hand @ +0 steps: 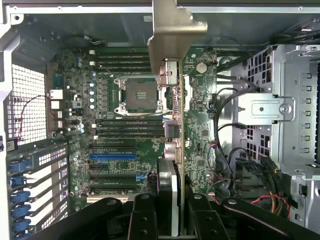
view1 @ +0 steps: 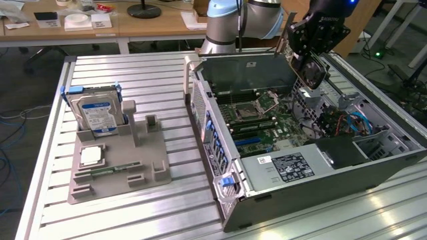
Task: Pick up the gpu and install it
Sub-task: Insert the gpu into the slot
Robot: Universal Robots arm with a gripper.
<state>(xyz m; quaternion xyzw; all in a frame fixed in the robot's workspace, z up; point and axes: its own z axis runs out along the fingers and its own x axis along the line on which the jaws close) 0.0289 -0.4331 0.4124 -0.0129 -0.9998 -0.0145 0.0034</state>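
End effector (hand: pixel 169 207) tight around gpu (hand: pixel 172 35) above motherboard (hand: pixel 115 150); power-supply label (view1: pixel 293 167) writing unreadable.

Robotics lab or workshop: slotted aluminium bench (view1: pixel 133 70), robot arm base (view1: pixel 223 30), open computer case (view1: pixel 320 192), cluttered wooden desks (view1: pixel 160 27) behind, loose cables (view1: pixel 8 120) on floor.

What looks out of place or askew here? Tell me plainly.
Nothing looks spilled or damaged. One odd thing: the gpu hangs tilted in the gripper above the open computer case, not seated in any slot on the motherboard.
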